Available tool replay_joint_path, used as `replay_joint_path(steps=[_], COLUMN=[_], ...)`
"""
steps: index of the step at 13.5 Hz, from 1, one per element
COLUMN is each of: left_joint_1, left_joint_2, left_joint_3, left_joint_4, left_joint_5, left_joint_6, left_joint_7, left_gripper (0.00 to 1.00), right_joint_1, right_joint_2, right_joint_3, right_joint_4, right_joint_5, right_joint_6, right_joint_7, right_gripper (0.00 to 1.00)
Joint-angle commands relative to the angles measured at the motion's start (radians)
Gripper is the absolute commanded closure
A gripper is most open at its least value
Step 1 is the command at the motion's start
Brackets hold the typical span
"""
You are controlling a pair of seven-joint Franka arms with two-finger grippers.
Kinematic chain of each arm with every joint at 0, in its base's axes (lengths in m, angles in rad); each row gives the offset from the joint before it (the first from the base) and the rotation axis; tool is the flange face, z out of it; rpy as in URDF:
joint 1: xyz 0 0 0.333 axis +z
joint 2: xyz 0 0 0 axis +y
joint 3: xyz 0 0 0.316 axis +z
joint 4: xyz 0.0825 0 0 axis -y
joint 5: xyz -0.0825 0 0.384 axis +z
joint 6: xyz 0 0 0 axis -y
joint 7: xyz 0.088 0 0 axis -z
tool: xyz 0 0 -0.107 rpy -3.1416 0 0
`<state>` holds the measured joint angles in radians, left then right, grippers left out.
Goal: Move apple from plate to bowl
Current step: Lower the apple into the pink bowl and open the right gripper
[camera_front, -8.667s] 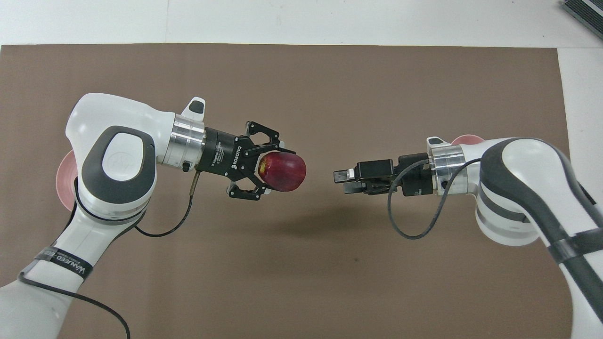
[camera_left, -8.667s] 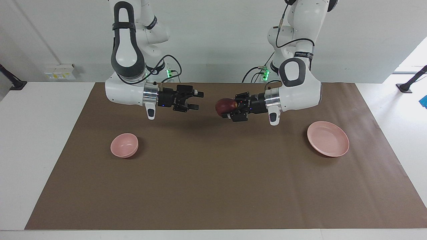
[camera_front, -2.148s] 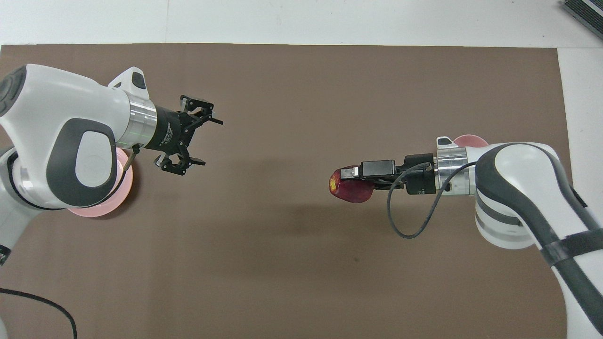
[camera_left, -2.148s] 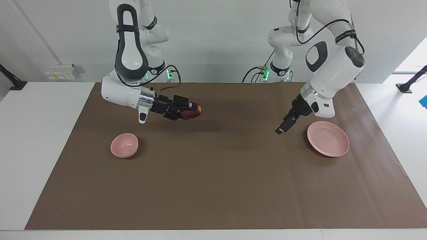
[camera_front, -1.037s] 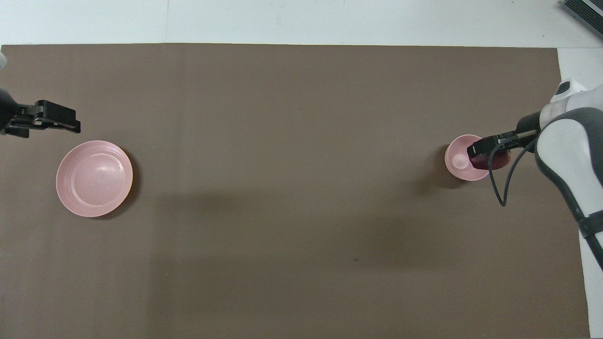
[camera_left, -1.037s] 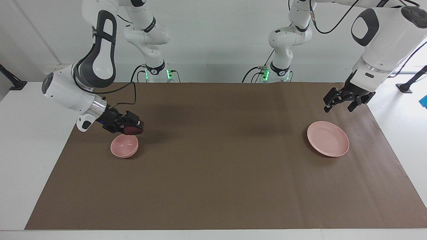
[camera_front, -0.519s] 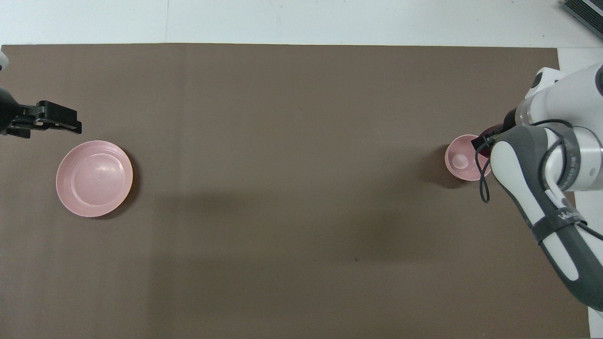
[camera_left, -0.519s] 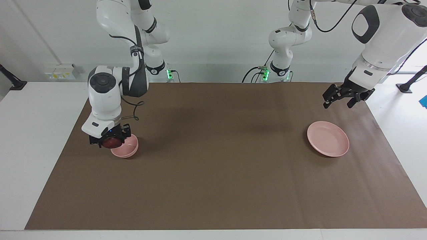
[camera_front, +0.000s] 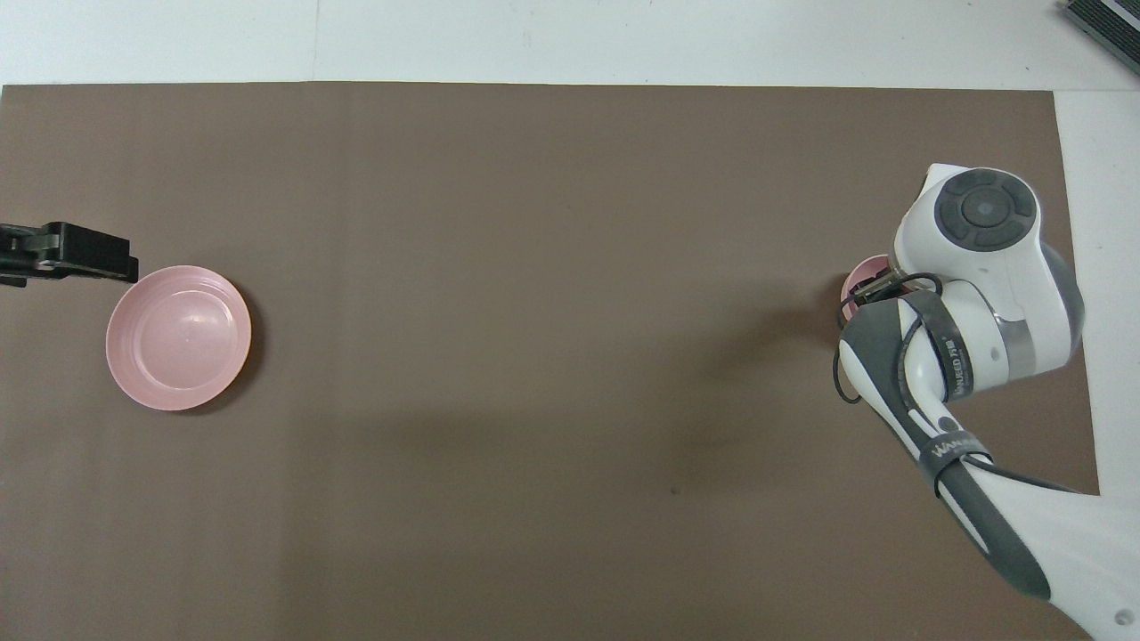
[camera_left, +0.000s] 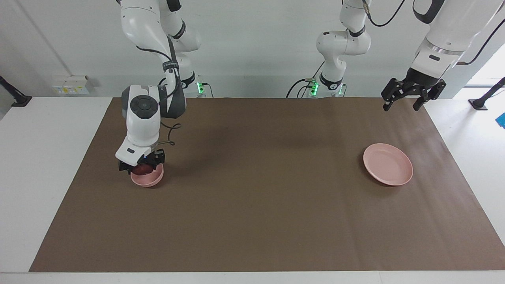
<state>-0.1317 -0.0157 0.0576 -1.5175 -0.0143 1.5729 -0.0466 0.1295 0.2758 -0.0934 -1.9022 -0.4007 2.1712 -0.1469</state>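
Brown paper spread over a white bench (camera_left: 47, 165), pale wall at the robots' end. Toward the right arm's end, small pink bowl (camera_left: 152, 179); toward the left arm's end, wide pink plate (camera_left: 388, 165), bare.

Dark red apple (camera_left: 142, 170) low at the bowl's mouth, pinched in the right gripper (camera_left: 141, 169), closed about its sides and pointing down at a slant. Whether resting on the bowl's bottom yet: cannot tell. In the overhead view, apple hidden under the right arm, only a sliver of bowl (camera_front: 862, 274) showing.

Probably firm, smooth and round, moderately light; apt to roll or slip if squeezed off-centre, liable to bruise if dropped. Best held across the widest part.

Left gripper (camera_left: 406, 99) spread open, holding nothing, moving high over the bench's edge near the plate (camera_front: 178, 338).
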Motion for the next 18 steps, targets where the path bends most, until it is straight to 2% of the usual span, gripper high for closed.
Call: replay_joint_path(steps=[1, 3, 5, 10, 13, 14, 16, 18], left_joint_1=[-0.036, -0.031, -0.026, -0.01, 0.038, 0.075, 0.131, 0.13], left_joint_2=[-0.027, -0.029, -0.027, -0.027, -0.029, -0.029, -0.029, -0.029], left_joint_3=[0.042, 0.039, 0.047, 0.035, 0.015, -0.019, -0.08, -0.079], left_joint_4=[0.0, -0.004, -0.004, -0.004, -0.007, -0.007, -0.007, -0.006], left_joint_5=[0.019, 0.017, 0.016, -0.009, -0.042, -0.042, -0.042, -0.042], left_joint_6=[-0.021, -0.019, -0.007, -0.01, -0.024, -0.028, -0.04, -0.047], left_joint_7=[0.01, 0.023, 0.164, 0.12, 0.109, 0.109, 0.109, 0.116], left_gripper=[0.0, 0.0, 0.0, 0.0, 0.0, 0.0, 0.0, 0.0], right_joint_1=[-0.01, -0.011, -0.017, -0.022, -0.024, -0.024, -0.027, -0.03], right_joint_2=[-0.006, -0.001, 0.0, 0.005, 0.016, 0.016, 0.017, 0.017], right_joint_3=[0.004, 0.004, 0.004, 0.004, 0.006, 0.006, 0.006, 0.006], right_joint_4=[-0.029, -0.034, -0.051, -0.067, -0.066, -0.066, -0.063, -0.06], right_joint_5=[-0.033, -0.033, -0.032, -0.032, -0.03, -0.029, -0.027, -0.023], right_joint_6=[0.036, 0.042, 0.053, 0.068, 0.071, 0.071, 0.071, 0.071], right_joint_7=[0.021, 0.02, 0.02, 0.02, 0.02, 0.02, 0.018, 0.017], right_gripper=[1.0, 1.0, 1.0, 0.99, 0.67, 0.51, 0.36, 0.21])
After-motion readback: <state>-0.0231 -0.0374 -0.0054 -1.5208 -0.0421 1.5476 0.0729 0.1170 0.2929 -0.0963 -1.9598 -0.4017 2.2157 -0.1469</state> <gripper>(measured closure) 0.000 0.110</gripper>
